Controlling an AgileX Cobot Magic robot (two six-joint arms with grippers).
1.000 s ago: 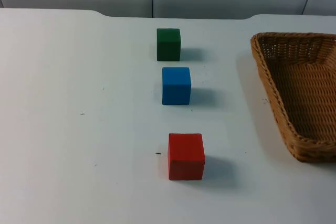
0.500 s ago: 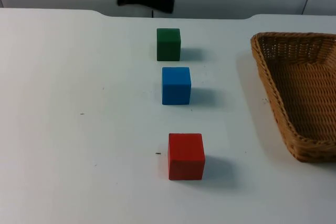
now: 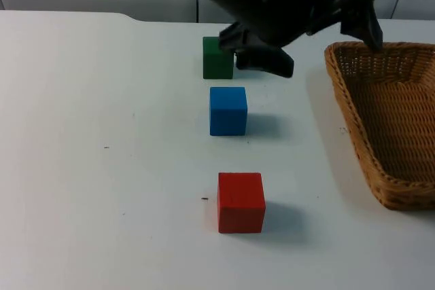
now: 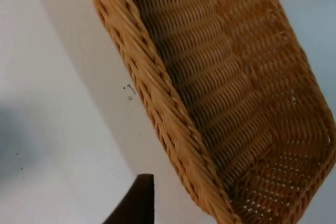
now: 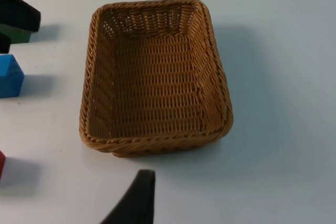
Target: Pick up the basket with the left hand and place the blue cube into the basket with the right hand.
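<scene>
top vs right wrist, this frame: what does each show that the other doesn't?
Top view alone: most of the left gripper, open, reaching from the left across the back of the table toward the basket's far left corner, and the red cube whole, nearest the camera.

Right wrist view alone: the whole basket, all four rim sides, nothing in it, standing on the table.

Both: the left gripper's fingertips, the blue cube, the green cube, the basket and the white table. The cubes stand apart in a row left of the basket.
</scene>
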